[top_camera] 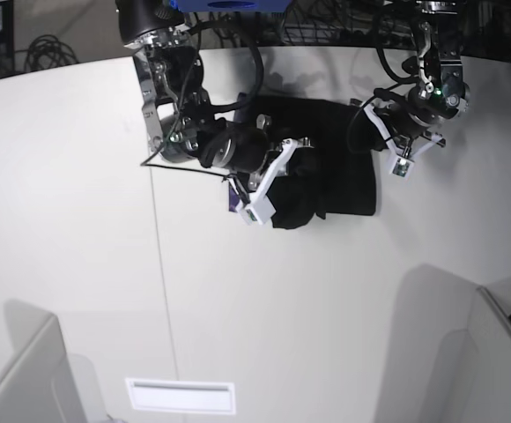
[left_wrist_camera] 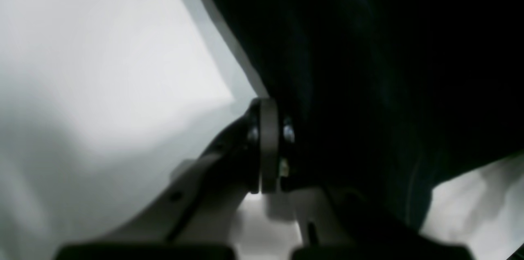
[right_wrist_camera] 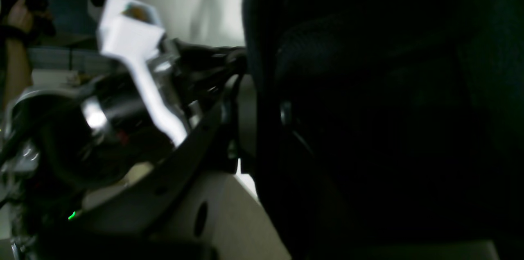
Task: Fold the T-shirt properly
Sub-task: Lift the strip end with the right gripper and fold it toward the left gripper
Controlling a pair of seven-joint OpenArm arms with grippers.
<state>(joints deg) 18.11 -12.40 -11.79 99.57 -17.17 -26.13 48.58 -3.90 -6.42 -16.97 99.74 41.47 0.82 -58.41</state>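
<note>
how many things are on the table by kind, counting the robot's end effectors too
T-shirt: 1, black
end effectors: 2, the left end effector and the right end effector, both shut on the T-shirt
white label strip: 1
total: 4

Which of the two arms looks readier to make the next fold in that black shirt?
Probably the right gripper: it is shut on a lifted bunch of the T-shirt, so it can carry that part over. The left gripper pinches the shirt's far edge, seemingly anchoring it.

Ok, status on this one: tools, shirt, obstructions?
Left tool shut on T-shirt. Right tool shut on T-shirt, bunched fold lifted. White table: nothing blocking.
</note>
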